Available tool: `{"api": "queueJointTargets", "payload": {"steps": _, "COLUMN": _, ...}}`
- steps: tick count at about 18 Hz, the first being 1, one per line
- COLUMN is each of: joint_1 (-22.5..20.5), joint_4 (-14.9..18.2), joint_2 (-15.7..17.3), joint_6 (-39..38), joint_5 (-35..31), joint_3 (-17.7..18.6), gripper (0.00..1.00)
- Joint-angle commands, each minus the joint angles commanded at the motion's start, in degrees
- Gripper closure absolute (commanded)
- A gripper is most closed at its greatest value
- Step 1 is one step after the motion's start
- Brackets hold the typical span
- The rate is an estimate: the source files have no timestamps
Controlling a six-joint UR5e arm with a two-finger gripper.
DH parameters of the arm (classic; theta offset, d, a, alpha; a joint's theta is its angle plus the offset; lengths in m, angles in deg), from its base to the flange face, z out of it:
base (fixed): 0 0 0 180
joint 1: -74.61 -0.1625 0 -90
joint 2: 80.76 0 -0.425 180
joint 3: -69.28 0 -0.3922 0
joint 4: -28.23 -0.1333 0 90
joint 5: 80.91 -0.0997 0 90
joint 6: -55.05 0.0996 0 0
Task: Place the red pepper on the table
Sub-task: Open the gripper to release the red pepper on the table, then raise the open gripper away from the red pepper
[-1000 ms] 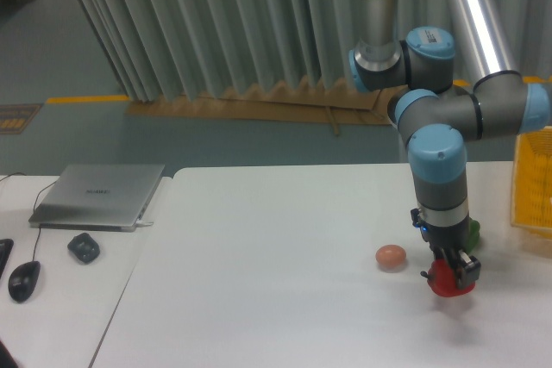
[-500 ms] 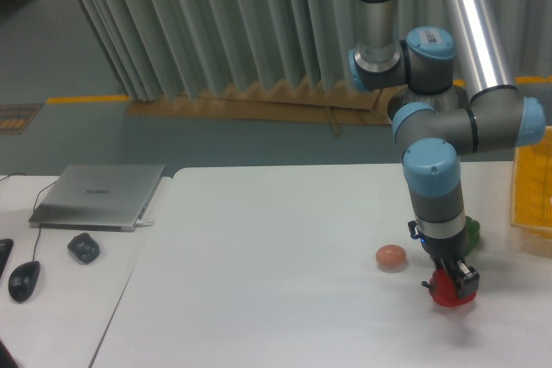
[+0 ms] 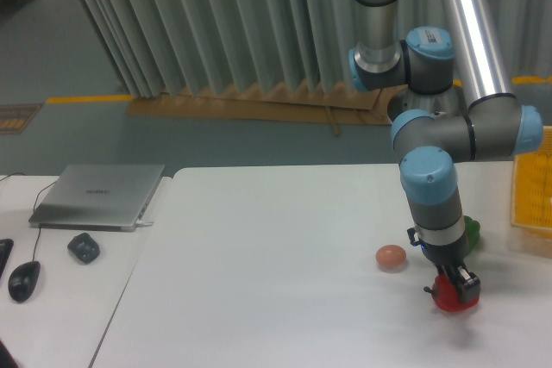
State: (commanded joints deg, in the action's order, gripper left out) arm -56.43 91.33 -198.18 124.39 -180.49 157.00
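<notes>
The red pepper [image 3: 448, 298] is at the right front of the white table [image 3: 259, 282], low against the tabletop; whether it rests on the surface I cannot tell. My gripper [image 3: 454, 287] points straight down onto it, its dark fingers shut around the pepper's top. The arm's wrist hides much of the green pepper [image 3: 471, 232] behind.
An orange-pink egg-like ball [image 3: 391, 256] lies just left of the gripper. A yellow basket [image 3: 535, 187] stands at the right edge. The adjoining desk at left holds a laptop [image 3: 99, 196], a dark small object [image 3: 84, 247] and a mouse [image 3: 24, 279].
The gripper has gone down a little with the red pepper, bringing it closer to the tabletop. The wrist shifted slightly left.
</notes>
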Motion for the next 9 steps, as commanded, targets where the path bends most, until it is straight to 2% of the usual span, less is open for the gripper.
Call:
{"api": "queueJointTargets", "payload": {"steps": 3, "joint_1": 0.2, "joint_4": 0.0, "joint_2": 0.6, "joint_6": -0.3, "joint_5": 0.0, "joint_3": 0.2, "gripper": 0.00}}
{"api": "queueJointTargets", "payload": {"steps": 5, "joint_1": -0.3, "joint_4": 0.3, "joint_2": 3.1, "joint_6": 0.0, "joint_5": 1.3, "joint_3": 0.5, "gripper": 0.00}}
{"api": "queueJointTargets", "payload": {"steps": 9, "joint_1": -0.7, "joint_4": 0.7, "joint_2": 5.0, "joint_6": -0.1, "joint_5": 2.5, "joint_3": 1.0, "gripper": 0.00}}
